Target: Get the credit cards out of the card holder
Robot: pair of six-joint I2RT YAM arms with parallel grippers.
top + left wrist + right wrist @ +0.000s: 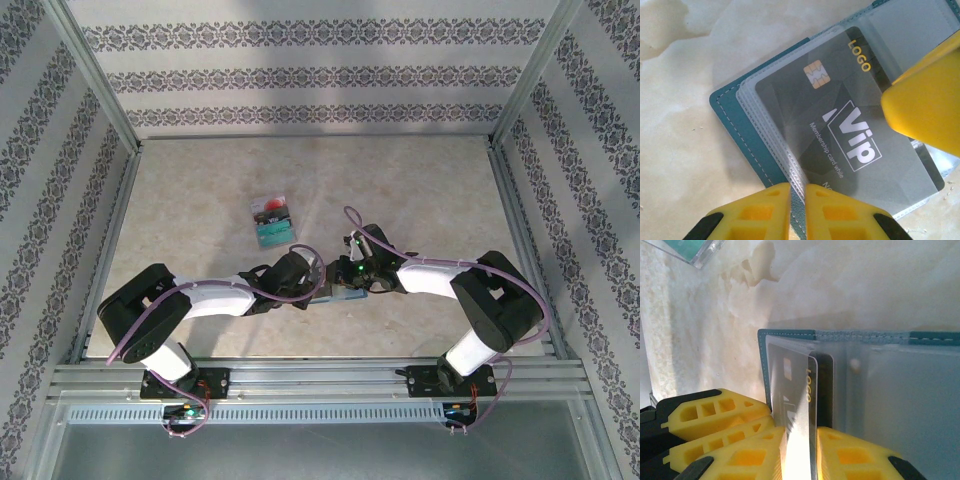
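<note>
Setting: a pale, marble-patterned table [420, 180] was fenced by walls [300, 80] papered in grey ornamental stripes.
Holder: the holder [735, 120] lay open and flat between the two grippers, a soft blue-grey cover with a pale stitched border and rounded corners.
Sleeves: clear, glossy plastic sleeves [752, 107] were stacked inside the holder, their edges fanned slightly.
Grey card: a stiff, dark grey card [840, 125] with a gold chip, a yellow logo and white lettering sat in the holder's sleeves, one end lifted off the holder.
Left gripper: the left gripper [798, 200] had its yellow fingers pressed together on the holder's near edge, pinching cover and sleeves. Likely it was pinning the holder down so it would not drag along with the card.
Right gripper: the right gripper [797, 435] came in from the holder's opposite side, its fingers still part open around the grey card's edge. Whether a sleeve layer was between them too could not be told.
Other cards: three cards [271, 220] lay in a clear case well apart from the holder, beyond it on the left gripper's side: a white one with a red circle, a dark one and a teal one.
Progress: by this look, some cards were out and the grey card was mid-extraction.
</note>
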